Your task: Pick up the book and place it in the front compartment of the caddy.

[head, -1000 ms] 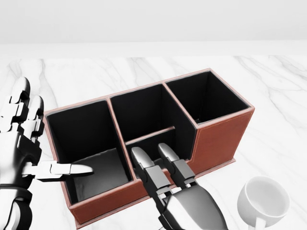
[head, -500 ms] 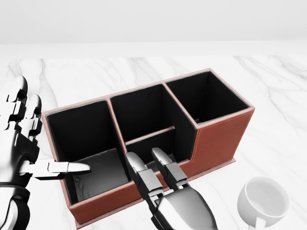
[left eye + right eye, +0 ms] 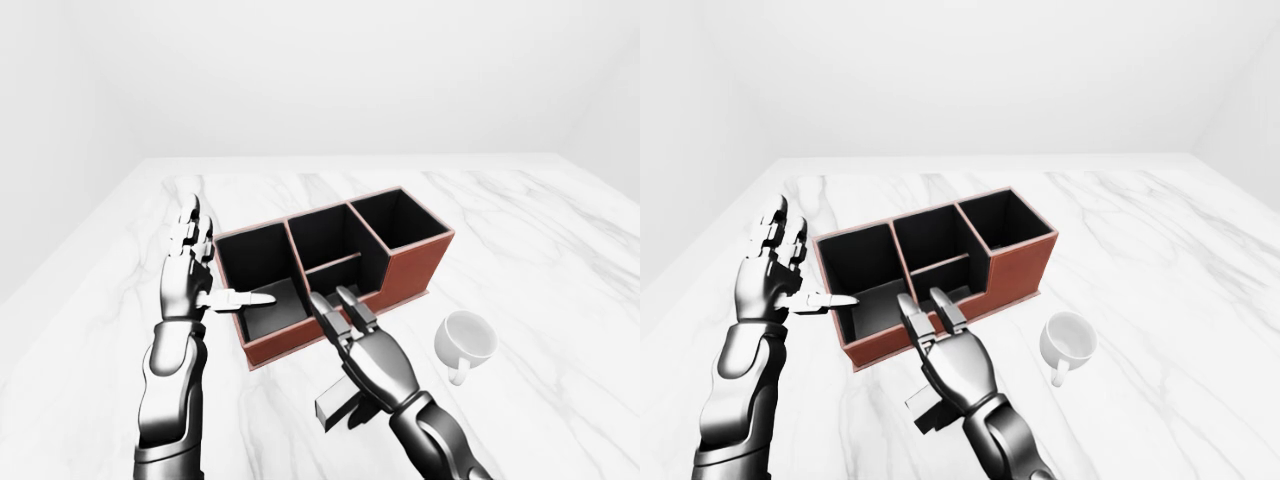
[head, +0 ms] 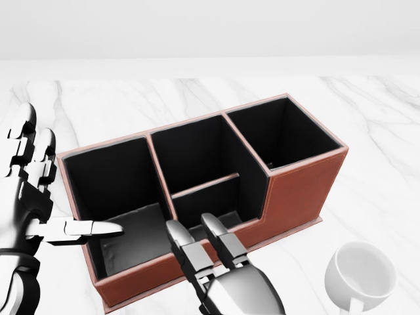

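One white and black, flat rectangular book sits nearest the bottom of the left-eye view, on the near side of the red-brown leather three-bay caddy and apart from it. It lies tucked beneath the palm of the right hand. That hand's two upper fingers reach out straight toward the caddy's near wall. Whether the thumb clamps the book from below is hidden, so I cannot tell if the grasp is closed.

The book looks stiff and thin, probably light, with smooth covers that could slip. A pinch across its thickness near one long edge should hold it best.

To the right of the caddy, a white ceramic cup stands on the white marble tabletop, well out of the path. The low front compartment is narrow, just beyond the right fingertips, so the book likely must go in edge-first. At the caddy's left end the left hand stands spread, its thumb pointing over the leftmost bay and holding nothing.
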Tool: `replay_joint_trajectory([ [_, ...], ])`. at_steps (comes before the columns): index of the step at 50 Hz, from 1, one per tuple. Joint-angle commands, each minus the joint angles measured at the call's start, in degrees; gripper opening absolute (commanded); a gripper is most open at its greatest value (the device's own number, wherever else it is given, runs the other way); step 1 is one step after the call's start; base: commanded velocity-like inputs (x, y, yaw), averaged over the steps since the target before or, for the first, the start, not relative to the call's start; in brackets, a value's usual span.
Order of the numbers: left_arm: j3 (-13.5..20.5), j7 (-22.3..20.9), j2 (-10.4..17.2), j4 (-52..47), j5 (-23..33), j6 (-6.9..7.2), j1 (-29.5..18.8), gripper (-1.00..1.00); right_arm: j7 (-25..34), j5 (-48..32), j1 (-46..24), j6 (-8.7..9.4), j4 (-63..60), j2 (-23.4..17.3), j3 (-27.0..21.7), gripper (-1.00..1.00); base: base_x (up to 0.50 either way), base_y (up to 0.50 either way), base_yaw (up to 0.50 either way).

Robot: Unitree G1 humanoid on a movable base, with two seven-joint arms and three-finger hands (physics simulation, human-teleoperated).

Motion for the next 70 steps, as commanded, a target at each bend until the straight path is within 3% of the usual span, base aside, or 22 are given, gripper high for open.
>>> replay_joint_trajectory([
  [1,0.0,0.0,0.0,0.0,0.0,0.0,0.0,1.0,-1.3,-0.4,0.2,0.0,1.4,-0.4,0.8,1.0,0.0,0.0,0.0],
  [26,-0.1,-0.1,-0.1,0.1,0.1,0.0,0.2,1.0,-5.7,-1.0,1.7,0.0,5.5,-1.8,3.1,1.0,0.0,0.0,0.0],
  [70,-0.4,-0.2,-0.2,0.2,0.4,0.0,0.4,1.0,-7.0,-1.7,-0.3,0.0,11.3,-0.4,0.3,1.0,0.0,0.0,0.0],
])
